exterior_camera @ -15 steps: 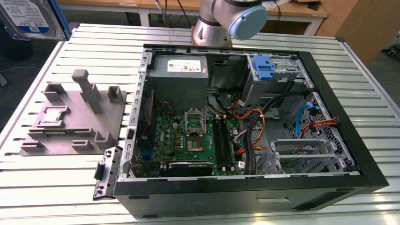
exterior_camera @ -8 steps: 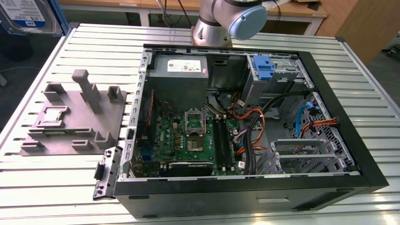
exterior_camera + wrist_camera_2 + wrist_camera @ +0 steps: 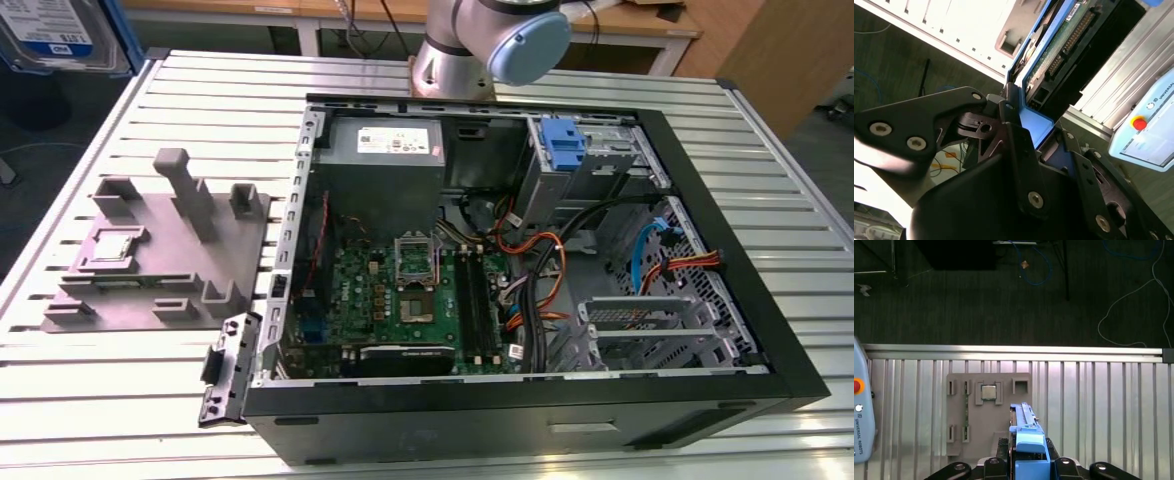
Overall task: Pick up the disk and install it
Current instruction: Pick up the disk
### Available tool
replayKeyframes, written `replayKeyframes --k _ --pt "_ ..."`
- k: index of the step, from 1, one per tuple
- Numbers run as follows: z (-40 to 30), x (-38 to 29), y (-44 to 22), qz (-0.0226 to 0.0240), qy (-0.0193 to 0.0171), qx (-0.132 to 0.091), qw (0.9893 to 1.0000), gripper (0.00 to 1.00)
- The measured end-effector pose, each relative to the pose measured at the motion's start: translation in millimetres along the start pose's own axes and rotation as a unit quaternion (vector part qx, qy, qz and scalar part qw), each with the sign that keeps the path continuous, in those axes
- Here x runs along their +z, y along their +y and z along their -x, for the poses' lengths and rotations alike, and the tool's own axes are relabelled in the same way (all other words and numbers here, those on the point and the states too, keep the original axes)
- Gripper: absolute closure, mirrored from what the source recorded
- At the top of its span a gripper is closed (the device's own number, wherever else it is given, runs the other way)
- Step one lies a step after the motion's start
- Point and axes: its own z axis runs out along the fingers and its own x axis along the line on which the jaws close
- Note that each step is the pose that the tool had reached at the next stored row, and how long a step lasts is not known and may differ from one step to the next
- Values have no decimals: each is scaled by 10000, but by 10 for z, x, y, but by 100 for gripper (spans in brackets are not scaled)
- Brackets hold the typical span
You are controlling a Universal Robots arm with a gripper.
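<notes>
The disk hangs high at the exterior view's far upper left, off the table, its white label with a blue stripe facing the camera. In the first wrist view it stands edge-on, with the blue carrier clamped in my gripper above the grey fixture plate. The second wrist view shows the disk's green circuit-board side, and my gripper is shut on the blue frame, with black fingers pressing on either side.
An open computer case lies on the slatted metal table, with a blue-fronted drive bay at its back and a bare metal cage near the front. A grey fixture plate lies to the case's left. A teach pendant lies nearby.
</notes>
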Motion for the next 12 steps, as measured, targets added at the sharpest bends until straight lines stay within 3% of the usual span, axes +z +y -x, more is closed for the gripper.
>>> replayKeyframes --k 12 --pt "-139 -4 -11 -1 35 2 10000 63"
